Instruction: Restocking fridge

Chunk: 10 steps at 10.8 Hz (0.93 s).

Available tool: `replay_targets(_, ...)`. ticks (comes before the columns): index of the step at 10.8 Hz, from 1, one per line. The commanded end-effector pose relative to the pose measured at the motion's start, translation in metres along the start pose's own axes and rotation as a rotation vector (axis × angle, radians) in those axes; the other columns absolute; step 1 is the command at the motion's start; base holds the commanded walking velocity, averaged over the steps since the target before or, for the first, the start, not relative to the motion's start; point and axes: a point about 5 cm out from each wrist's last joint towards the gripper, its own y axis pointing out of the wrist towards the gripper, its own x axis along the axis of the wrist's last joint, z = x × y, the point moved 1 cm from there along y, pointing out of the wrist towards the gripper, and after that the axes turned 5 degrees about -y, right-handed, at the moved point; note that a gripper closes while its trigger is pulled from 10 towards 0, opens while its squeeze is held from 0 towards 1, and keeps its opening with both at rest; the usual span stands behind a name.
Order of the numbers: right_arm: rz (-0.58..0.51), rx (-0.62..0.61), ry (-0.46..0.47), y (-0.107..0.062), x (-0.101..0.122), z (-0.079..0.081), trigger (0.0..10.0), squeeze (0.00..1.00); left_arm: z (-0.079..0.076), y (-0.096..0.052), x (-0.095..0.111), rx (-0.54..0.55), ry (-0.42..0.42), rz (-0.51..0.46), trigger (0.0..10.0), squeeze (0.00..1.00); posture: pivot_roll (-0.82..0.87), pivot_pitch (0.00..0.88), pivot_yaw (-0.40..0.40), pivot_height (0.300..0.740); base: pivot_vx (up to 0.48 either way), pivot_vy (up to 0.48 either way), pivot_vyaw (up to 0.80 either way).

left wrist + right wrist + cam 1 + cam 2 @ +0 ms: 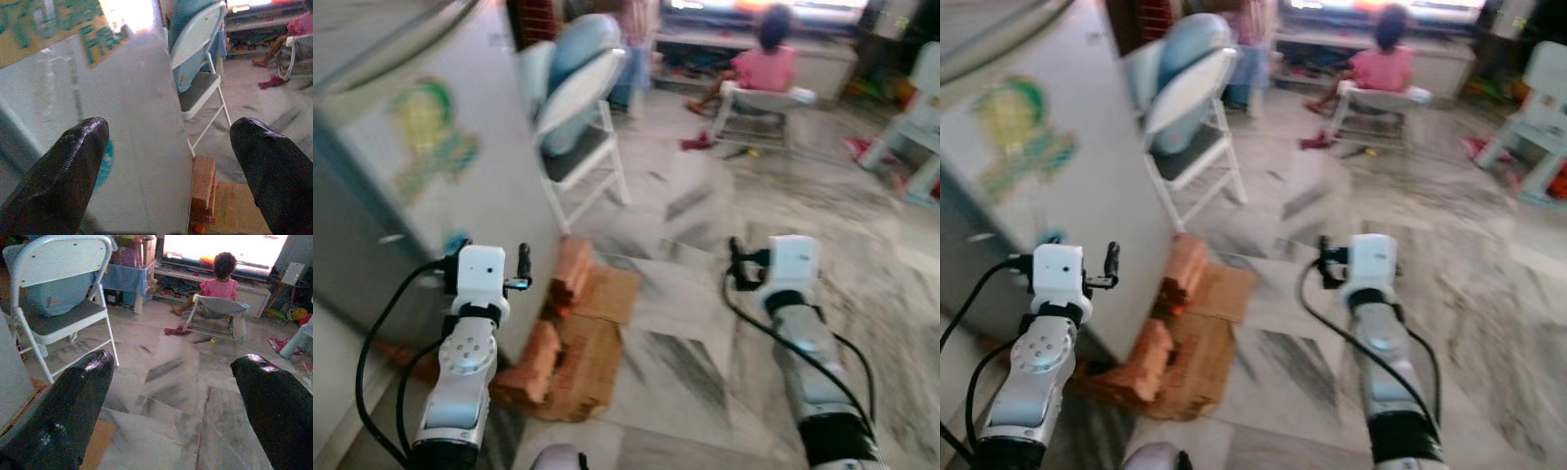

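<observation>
Bricks (570, 277) and cardboard (597, 338) at base of grey fridge (421, 186), stickered; folding chair (582, 147) beside. Left pincer (168, 161), right pincer (171, 401): fingers apart, empty.

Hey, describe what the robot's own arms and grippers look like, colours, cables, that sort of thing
Both arms are silver metal tubes, each ending in a boxy white wrist block. The left arm has a rounded joint dotted with small holes; the right arm has a black band near its base. Loose black cables loop alongside each. The left gripper and right gripper each have two thick, glossy black fingers with rounded tips.
</observation>
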Motion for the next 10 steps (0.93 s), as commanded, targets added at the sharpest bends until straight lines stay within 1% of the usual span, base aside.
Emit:
replay_targets(1,-0.011,0.001,0.026,-0.001,0.004,0.005,10.0,0.00,0.001,0.001,0.000,-0.018,-0.011,0.001,10.0,0.00,0.07,0.000,0.004,0.740,0.000,0.480,0.00)
replay_targets(2,-0.001,-0.012,0.018,-0.002,0.003,0.005,10.0,0.00,-0.001,0.000,0.003,-0.018,0.017,-0.024,10.0,0.00,0.06,0.003,0.002,0.740,0.000,0.476,-0.80)
replay_targets(3,0.026,-0.024,0.043,-0.006,-0.003,0.008,10.0,0.00,-0.004,-0.001,0.006,-0.049,0.008,-0.053,10.0,0.00,0.06,0.006,0.000,0.740,0.000,0.450,0.00)
replay_targets(4,0.026,-0.011,0.043,-0.007,-0.004,0.011,10.0,0.00,-0.004,-0.001,0.008,-0.045,-0.006,-0.056,10.0,0.00,0.06,0.007,-0.001,0.740,0.000,0.420,0.00)
replay_targets(5,0.025,-0.009,0.041,-0.008,-0.004,0.013,10.0,0.00,-0.006,-0.002,0.008,-0.056,-0.031,-0.044,10.0,0.00,0.07,0.009,-0.001,0.740,0.000,0.000,0.00)
replay_targets(6,0.031,-0.016,0.040,-0.007,-0.005,0.011,10.0,0.00,-0.003,-0.003,0.009,-0.034,-0.022,-0.054,10.0,0.00,0.06,0.011,-0.001,0.740,0.000,0.000,0.00)
replay_targets(7,0.038,-0.026,0.028,-0.008,-0.006,0.007,10.0,0.00,0.007,-0.004,0.009,0.045,-0.009,-0.062,10.0,0.00,0.06,0.012,-0.005,0.740,0.000,0.000,0.00)
replay_targets(8,0.049,-0.041,0.016,-0.010,-0.008,0.003,10.0,0.00,0.011,-0.004,0.008,0.064,-0.034,-0.051,10.0,0.00,0.07,0.013,-0.008,0.740,0.000,0.000,0.00)
replay_targets(9,0.071,-0.071,-0.015,-0.014,-0.011,-0.004,10.0,0.00,0.007,-0.008,0.006,0.020,-0.037,-0.043,10.0,0.00,0.07,0.015,-0.010,0.740,0.000,0.000,0.00)
replay_targets(10,0.130,-0.146,-0.097,-0.022,-0.021,-0.020,10.0,0.00,0.021,-0.016,0.003,0.097,0.094,-0.031,10.0,0.00,0.08,0.015,-0.011,0.740,0.000,0.000,0.00)
